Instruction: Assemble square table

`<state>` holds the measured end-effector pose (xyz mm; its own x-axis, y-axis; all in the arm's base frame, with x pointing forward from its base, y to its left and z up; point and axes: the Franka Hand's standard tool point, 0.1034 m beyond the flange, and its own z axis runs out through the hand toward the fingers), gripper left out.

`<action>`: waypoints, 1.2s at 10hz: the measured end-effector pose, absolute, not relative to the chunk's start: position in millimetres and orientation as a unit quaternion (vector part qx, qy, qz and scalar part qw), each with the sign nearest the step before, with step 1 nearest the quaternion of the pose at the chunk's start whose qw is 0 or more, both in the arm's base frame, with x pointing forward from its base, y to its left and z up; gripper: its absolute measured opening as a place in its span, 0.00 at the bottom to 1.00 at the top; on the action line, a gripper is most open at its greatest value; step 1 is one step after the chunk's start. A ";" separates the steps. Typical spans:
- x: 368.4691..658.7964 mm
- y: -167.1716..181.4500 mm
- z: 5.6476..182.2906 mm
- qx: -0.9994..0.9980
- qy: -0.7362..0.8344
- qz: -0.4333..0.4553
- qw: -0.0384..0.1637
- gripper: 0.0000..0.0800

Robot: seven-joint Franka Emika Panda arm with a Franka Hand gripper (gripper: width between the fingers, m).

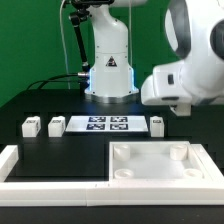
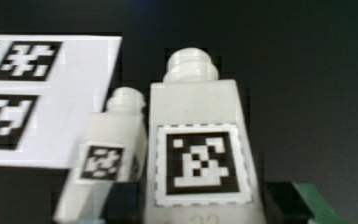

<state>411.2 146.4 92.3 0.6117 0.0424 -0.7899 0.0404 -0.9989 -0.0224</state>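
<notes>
Gripper (image 1: 181,107) hangs under my wrist at the exterior view's right, beyond the square table slab (image 1: 160,165); leg blocks (image 1: 30,126) flank the marker board (image 1: 105,124). Wrist view: a tagged leg (image 2: 195,150) lies between my fingers (image 2: 311,203), a second leg (image 2: 112,140) beside it; I am pinching it

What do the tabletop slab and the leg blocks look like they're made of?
Tabletop slab: apparently rigid white plastic with a matte finish, judging by its moulded raised rim and round bosses.
Leg blocks: likely the same white plastic, smooth and slightly glossy. Each tag looks like printed paper.
</notes>
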 end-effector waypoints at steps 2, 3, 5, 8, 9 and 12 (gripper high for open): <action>411.6 141.4 104.3 -0.905 -0.027 0.425 0.004 0.36; 417.0 144.0 99.8 -0.918 -0.026 0.396 0.008 0.36; 426.9 145.1 99.7 -0.947 -0.021 0.321 0.014 0.36; 497.6 128.2 126.7 -0.971 -0.034 0.233 0.039 0.36; 519.9 127.0 140.3 -0.980 -0.042 0.193 0.037 0.36; 520.2 128.0 133.6 -0.995 -0.039 0.087 0.040 0.36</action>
